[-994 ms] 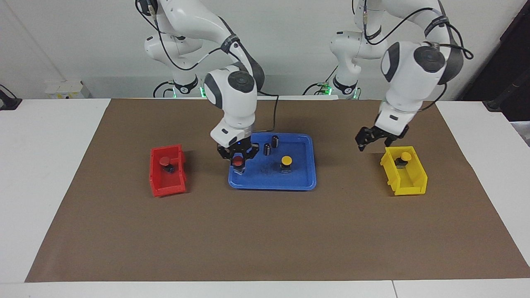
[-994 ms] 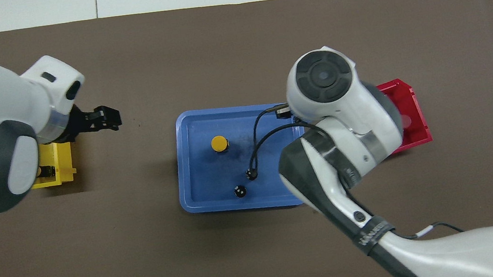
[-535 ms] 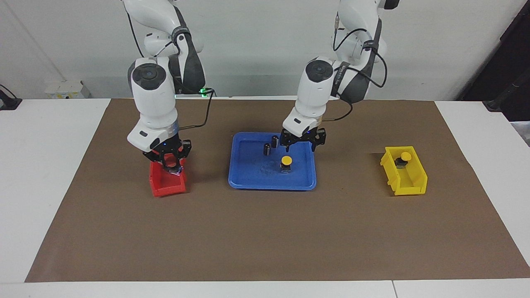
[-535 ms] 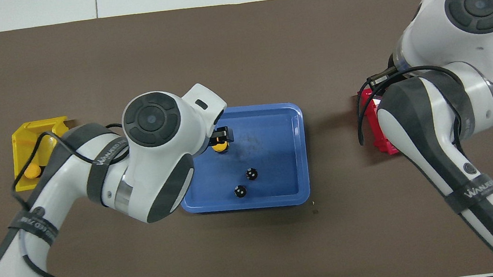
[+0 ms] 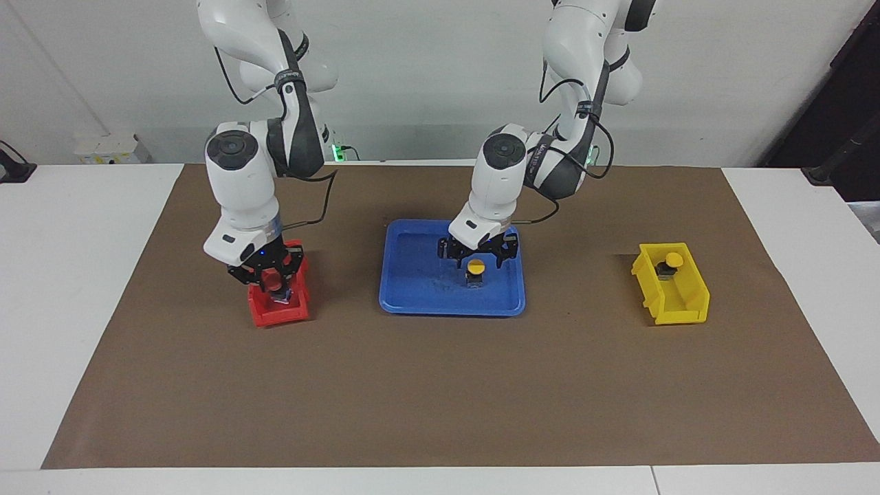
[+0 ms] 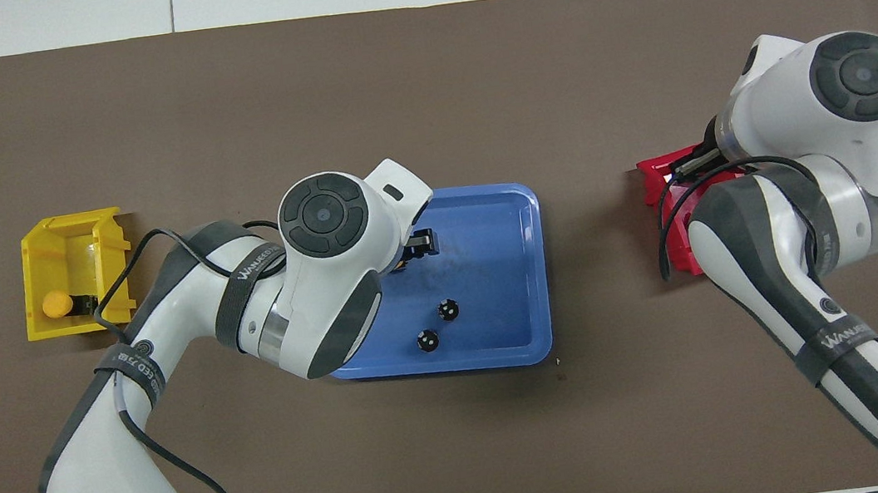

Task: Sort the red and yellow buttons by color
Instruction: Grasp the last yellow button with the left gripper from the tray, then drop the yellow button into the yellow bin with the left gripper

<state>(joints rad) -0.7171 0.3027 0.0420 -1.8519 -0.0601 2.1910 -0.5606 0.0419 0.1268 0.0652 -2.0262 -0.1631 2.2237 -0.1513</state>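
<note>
Left gripper [image 5: 475, 256] spread open around yellow button [image 5: 475, 265] at 3 o'clock in blue tray [image 5: 412, 302]; right gripper [image 5: 270, 278] clamped on red button [image 5: 273, 280] over red bin [image 5: 265, 313]. Probably light, rigid, slick-capped; best pinched at the stubby body

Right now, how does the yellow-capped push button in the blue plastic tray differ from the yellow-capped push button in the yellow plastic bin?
The tray button stands upright in the blue tray, under the left gripper; the bin button sits tilted in the yellow bin, no gripper near. The tray button is unsorted; the bin button is sorted. Both have round yellow caps on dark bodies.
</note>
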